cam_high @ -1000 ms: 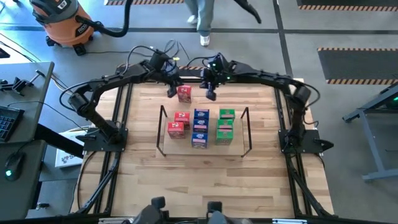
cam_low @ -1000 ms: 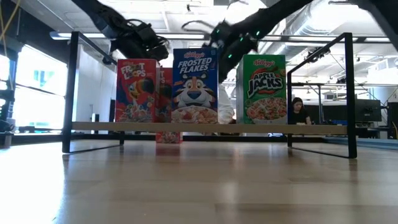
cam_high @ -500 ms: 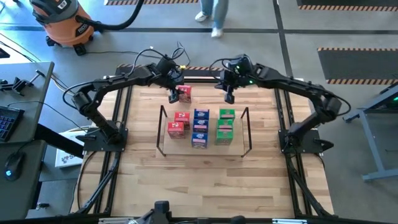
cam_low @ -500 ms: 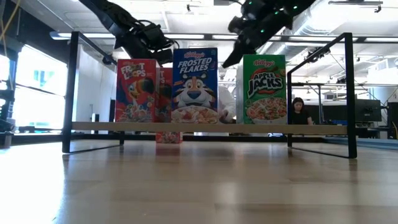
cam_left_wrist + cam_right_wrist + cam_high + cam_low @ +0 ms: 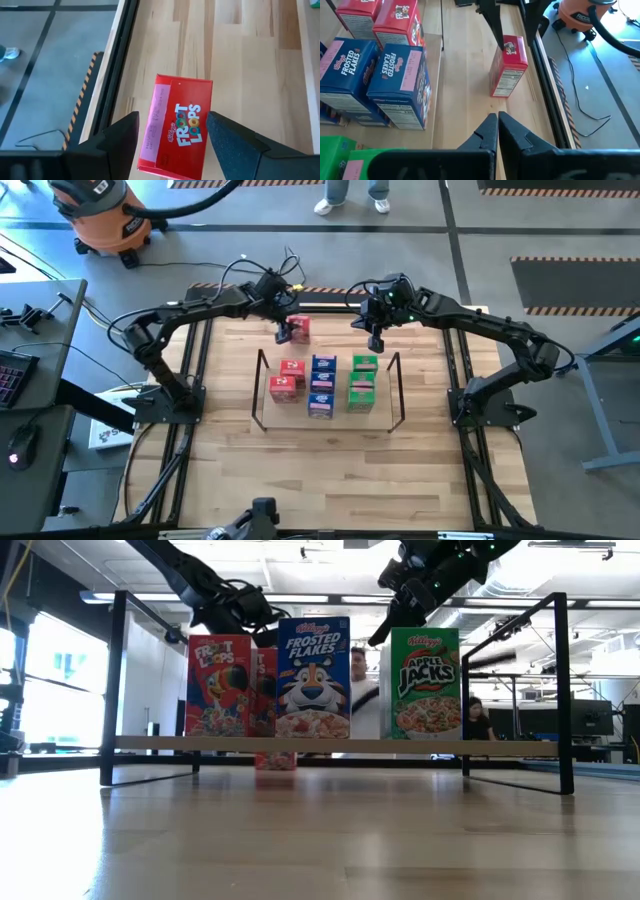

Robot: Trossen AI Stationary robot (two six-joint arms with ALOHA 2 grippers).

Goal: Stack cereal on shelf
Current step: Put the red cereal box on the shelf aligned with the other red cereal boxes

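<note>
A red Froot Loops cereal box (image 5: 177, 125) stands upright on its bottom end on the table, just beyond the far side of the shelf (image 5: 262, 392). My left gripper (image 5: 170, 135) is open above it, one finger on each side of the box's top (image 5: 510, 47). On the shelf's board stand red (image 5: 288, 378), blue (image 5: 322, 385) and green (image 5: 363, 380) cereal boxes in rows. My right gripper (image 5: 497, 120) is shut on nothing and hangs in the air over the shelf's far right corner, near the green boxes (image 5: 428, 680). My left gripper comes from above, its fingers (image 5: 225, 140) standing on either side of the red box's top (image 5: 184, 86). Whether either finger touches the box I cannot tell. The box stands on the table on its own.
The black rail frame (image 5: 200, 350) borders the tabletop, with cables at its far edge (image 5: 250, 270). An orange vacuum (image 5: 95, 215) and a person's legs (image 5: 350, 195) are on the floor beyond. Bare wood lies in front of the shelf (image 5: 320, 470).
My left gripper has opened around the red box, which stays upright on the table beyond the shelf. My right gripper, shut throughout, has risen and moved from beside the red box toward the table's right, over the shelf's far right corner.
</note>
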